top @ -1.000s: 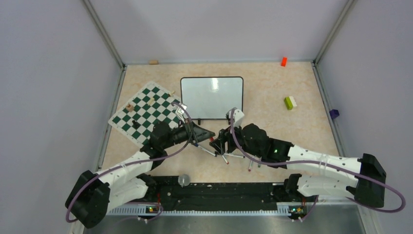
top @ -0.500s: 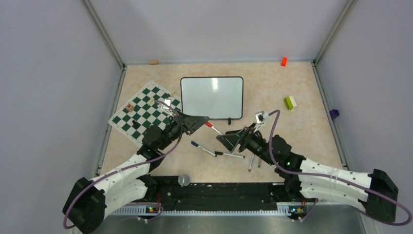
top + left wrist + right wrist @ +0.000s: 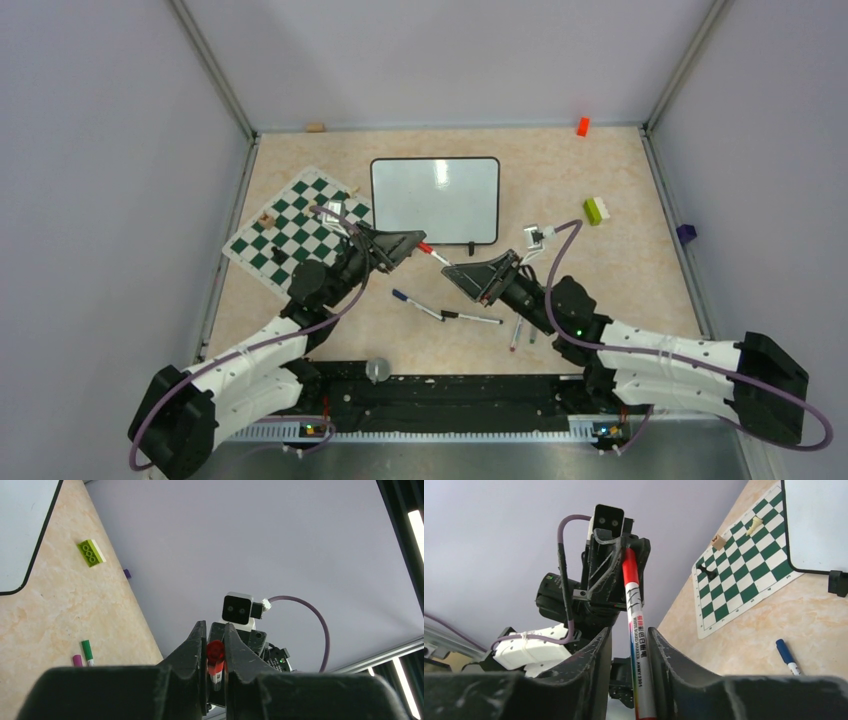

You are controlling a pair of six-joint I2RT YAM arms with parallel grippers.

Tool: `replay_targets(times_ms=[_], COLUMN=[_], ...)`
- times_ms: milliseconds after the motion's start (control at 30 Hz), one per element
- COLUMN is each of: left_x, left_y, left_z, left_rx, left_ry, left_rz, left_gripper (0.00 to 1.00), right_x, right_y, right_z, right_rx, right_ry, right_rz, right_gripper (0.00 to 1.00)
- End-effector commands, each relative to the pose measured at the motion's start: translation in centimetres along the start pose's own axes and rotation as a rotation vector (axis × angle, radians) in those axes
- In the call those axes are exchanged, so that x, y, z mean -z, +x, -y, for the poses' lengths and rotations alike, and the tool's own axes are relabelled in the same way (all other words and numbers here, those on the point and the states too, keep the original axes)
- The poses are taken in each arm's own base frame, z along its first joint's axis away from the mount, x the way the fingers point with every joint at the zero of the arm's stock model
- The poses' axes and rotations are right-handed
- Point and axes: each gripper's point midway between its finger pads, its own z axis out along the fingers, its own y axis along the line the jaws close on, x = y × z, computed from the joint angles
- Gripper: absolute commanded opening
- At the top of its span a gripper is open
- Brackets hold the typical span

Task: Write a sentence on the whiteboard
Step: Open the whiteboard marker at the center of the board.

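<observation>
Arms are rising clear of the loose pens [image 3: 470,318] they were crouching over a second ago, and a red marker [image 3: 437,257] is now bridging the gap between them. The left gripper [image 3: 414,241] is clamping tight on its red cap [image 3: 215,652], while the right gripper [image 3: 455,270] is still closing around the white barrel. This is looking like the setup for pulling the cap off. The whiteboard [image 3: 435,200] is standing at twelve o'clock from the marker, near it and bearing no lettering yet, so writing is waiting on the uncapping.
</observation>
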Motion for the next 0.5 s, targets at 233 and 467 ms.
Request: replay_targets(times_ms=[233, 467], left_x=[0.5, 3.6], left_y=[-2.8, -9.0], left_z=[0.7, -2.7], left_rx=[0.023, -0.032], left_ry=[0.001, -0.19], left_rz=[0.134, 0.294], left_gripper=[0.0, 0.0], right_x=[-0.5, 2.5], right_y=[-2.1, -0.8], right_z=[-1.8, 1.4], right_rx=[-0.047, -0.067], right_ry=[-0.033, 0.055], right_rz=[0.073, 0.041], right_gripper=[0.0, 0.0])
